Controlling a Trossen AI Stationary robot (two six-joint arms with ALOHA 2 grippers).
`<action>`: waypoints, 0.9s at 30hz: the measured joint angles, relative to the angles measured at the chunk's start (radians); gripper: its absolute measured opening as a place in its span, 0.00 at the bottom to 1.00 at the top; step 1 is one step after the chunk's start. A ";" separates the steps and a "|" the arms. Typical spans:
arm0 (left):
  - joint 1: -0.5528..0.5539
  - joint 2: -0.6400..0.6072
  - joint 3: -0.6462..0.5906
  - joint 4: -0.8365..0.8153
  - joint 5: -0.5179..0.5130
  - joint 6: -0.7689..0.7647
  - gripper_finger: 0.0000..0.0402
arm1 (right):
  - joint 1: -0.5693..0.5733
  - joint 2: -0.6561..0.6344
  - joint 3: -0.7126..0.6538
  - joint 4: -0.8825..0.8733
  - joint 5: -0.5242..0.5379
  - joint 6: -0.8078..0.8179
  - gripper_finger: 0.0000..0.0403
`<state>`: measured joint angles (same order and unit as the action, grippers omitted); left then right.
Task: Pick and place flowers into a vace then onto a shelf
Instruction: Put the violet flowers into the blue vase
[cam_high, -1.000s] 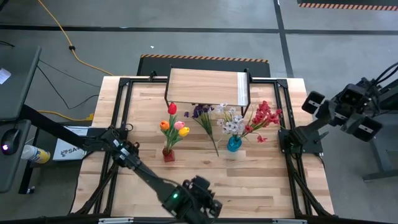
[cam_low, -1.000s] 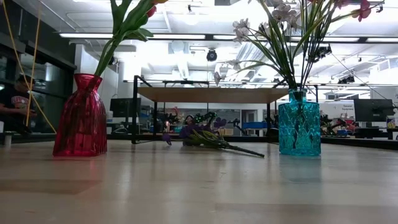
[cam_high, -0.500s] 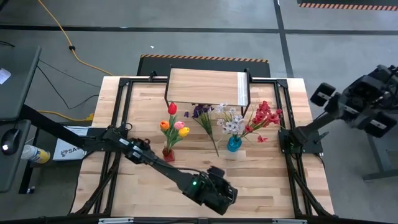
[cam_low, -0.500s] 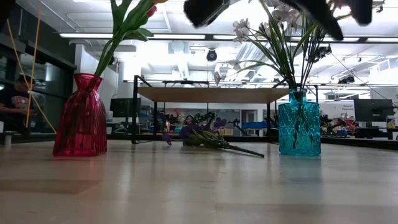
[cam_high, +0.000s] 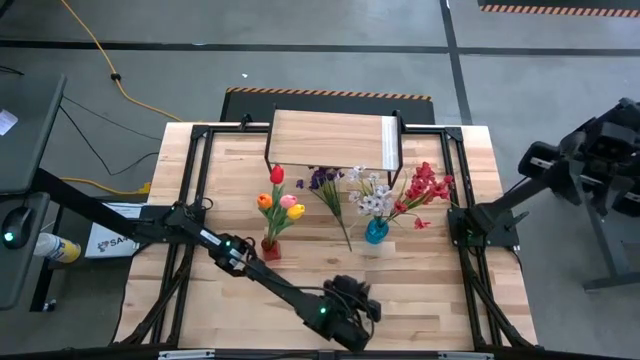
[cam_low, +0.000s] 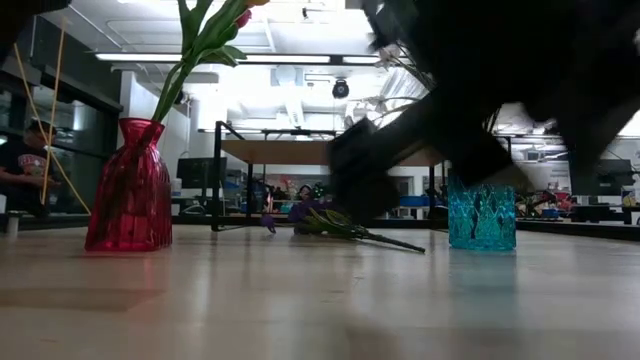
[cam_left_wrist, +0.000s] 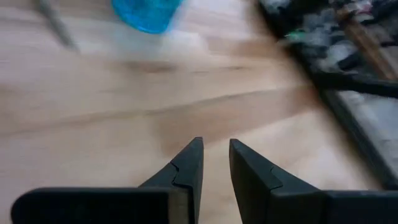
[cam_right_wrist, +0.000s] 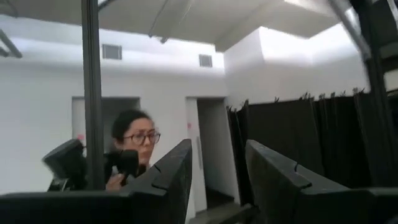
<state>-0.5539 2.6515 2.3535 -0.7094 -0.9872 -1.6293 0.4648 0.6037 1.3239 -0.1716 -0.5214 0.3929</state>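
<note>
The left gripper (cam_high: 352, 305) is seen low over the near part of the tabletop (cam_high: 430, 290), its fingers (cam_left_wrist: 186, 171) parted by a narrow gap with nothing between them. Beyond those fingers the blue vase (cam_left_wrist: 146, 12) is glimpsed, near but apart. The right gripper (cam_right_wrist: 214, 171) is parked well off the table's right side, raised and aimed into the room, where a person (cam_right_wrist: 130, 149) is caught; its fingers stand spread and empty.

Outward now to the one flower not yet placed: the purple blossom spray (cam_high: 328, 196) is left lying flat on the wood between the red vase (cam_high: 271, 247) and the blue vase, just in front of the shelf (cam_high: 330, 138). Its long axis is laid from the far side towards the near side, slightly slanted: blossoms towards the shelf, bare stem end (cam_high: 347, 243) towards the near edge and the blue vase.

It is judged light and springy, the stem thin and likely slippery, the blossoms soft and easily crushed. A hold across the bare stem, somewhat below the blossoms, would be favoured, so the head can be tipped up for a vase.
</note>
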 joint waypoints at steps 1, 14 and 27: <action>0.002 0.003 -0.003 -0.026 -0.024 0.001 0.27 | 0.000 0.000 0.000 -0.016 -0.006 0.000 0.35; 0.095 0.021 -0.001 -0.119 -0.015 0.113 0.07 | 0.000 0.000 -0.001 -0.091 -0.010 -0.001 0.35; 0.166 0.021 -0.001 -0.135 0.081 0.160 0.20 | 0.000 0.000 -0.001 -0.126 -0.009 0.000 0.35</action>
<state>-0.3876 2.6720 2.3528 -0.8441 -0.9058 -1.4696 0.4648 0.6037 1.3231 -0.2979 -0.5308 0.3924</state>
